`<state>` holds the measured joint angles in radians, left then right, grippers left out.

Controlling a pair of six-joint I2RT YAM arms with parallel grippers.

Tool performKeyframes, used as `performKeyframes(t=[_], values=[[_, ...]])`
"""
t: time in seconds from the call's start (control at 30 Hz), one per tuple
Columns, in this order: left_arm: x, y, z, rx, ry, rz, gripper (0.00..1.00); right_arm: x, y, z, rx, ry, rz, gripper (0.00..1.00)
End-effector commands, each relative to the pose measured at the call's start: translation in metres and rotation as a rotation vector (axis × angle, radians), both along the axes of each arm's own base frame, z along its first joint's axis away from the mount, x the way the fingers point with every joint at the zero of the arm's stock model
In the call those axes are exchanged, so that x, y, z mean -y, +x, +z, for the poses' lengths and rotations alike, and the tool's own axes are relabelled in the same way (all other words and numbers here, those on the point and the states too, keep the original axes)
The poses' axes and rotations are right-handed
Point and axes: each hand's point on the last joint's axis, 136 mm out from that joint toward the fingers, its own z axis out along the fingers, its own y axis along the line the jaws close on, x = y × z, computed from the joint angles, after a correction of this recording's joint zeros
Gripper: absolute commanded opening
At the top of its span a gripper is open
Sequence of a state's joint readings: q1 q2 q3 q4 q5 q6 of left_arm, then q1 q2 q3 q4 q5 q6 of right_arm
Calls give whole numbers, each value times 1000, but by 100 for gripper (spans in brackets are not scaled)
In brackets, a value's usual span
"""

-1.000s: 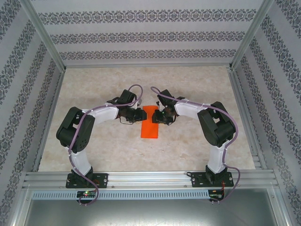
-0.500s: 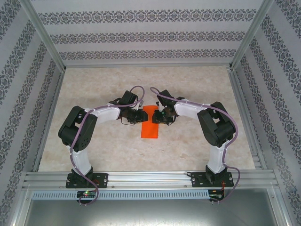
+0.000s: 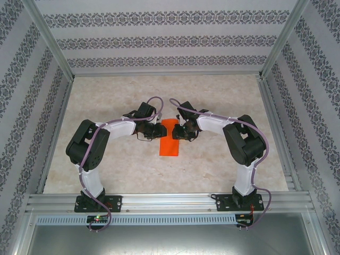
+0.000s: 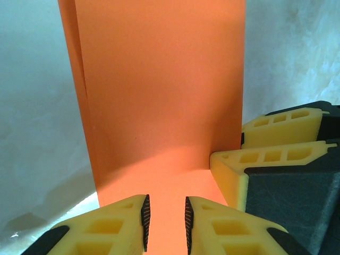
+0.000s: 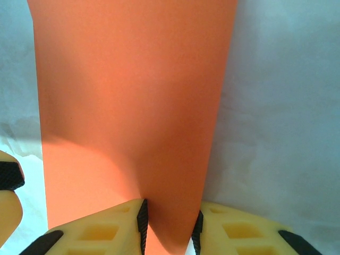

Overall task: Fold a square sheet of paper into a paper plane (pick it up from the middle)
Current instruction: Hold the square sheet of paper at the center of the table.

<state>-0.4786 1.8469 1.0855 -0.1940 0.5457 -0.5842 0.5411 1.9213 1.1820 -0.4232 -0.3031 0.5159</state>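
Folded orange paper lying mid-surface, plain, no writing. Left pincer narrow, part open over the paper; right pincer narrow around the right edge.

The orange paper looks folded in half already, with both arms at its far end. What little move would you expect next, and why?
Probably a corner fold. The orange paper lies as a long strip on the table, its far end still square. The right gripper has narrow jaws straddling its edge there, the left has its jaws over the paper, so I'd guess one lifts a far corner inward to start the nose.
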Motion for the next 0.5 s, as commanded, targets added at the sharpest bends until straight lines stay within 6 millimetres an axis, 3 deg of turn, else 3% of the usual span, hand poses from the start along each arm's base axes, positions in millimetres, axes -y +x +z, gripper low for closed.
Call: performKeyframes(t=[0.0, 0.47], values=[[6, 4, 11, 31, 0, -17, 28, 27, -19, -38, -68, -147, 1, 32], [4, 3, 13, 34, 8, -16, 28, 30, -21, -40, -72, -144, -12, 32]])
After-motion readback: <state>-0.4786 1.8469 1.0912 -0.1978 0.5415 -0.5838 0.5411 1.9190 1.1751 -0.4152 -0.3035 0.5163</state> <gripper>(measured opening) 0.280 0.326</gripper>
